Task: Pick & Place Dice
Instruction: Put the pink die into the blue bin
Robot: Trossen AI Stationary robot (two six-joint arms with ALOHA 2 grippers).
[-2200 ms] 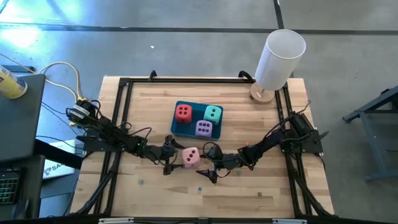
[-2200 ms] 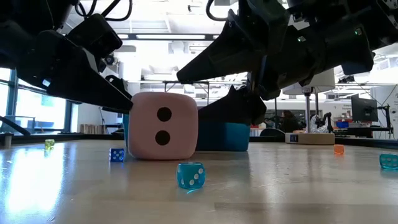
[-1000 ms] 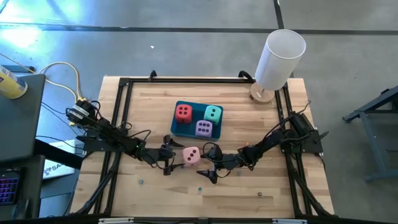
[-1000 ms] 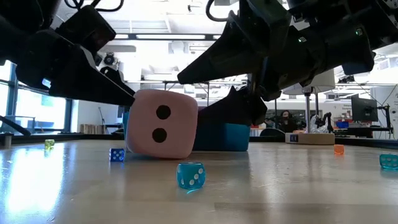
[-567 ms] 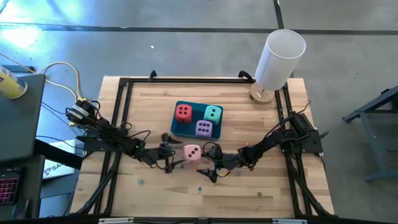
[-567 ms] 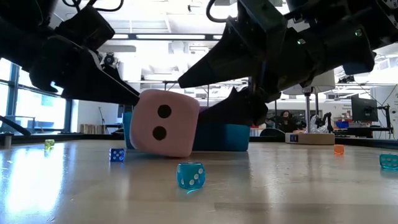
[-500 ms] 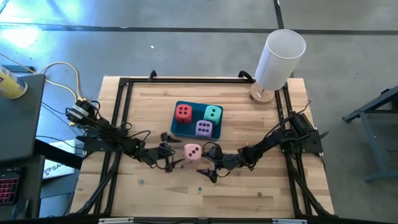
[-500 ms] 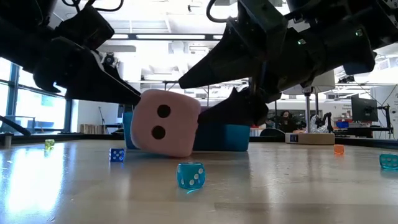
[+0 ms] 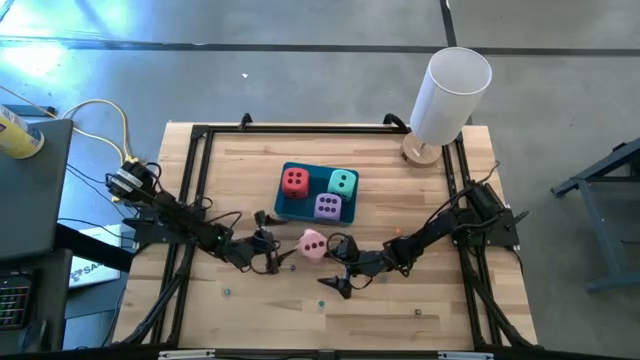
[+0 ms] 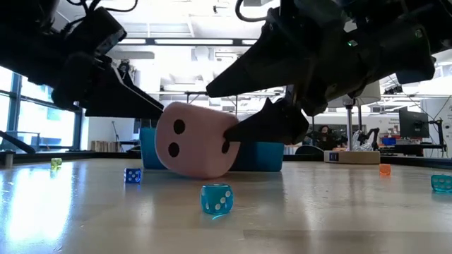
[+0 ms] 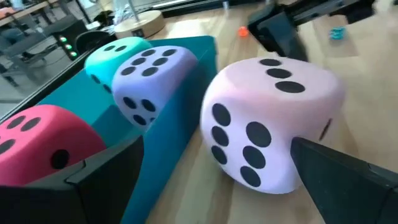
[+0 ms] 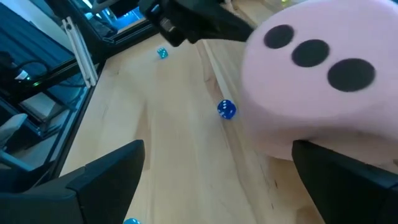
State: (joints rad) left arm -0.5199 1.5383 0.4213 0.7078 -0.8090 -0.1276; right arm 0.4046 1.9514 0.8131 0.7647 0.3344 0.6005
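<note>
Tipped further now, your pink die (image 9: 313, 244) has rolled up onto a corner and slid toward the blue tray (image 9: 290, 209), where before it sat flat on the tabletop (image 9: 400, 310). You have three dice in that tray already: red (image 9: 295, 181), teal (image 9: 343, 182), purple (image 9: 328, 206) (so pink is the last). Your left tool (image 9: 268, 256) is spread beside it, one finger touching the die. Your right tool (image 9: 336, 268), also spread, presses one finger against the die, which likely explains the tilt.
</note>
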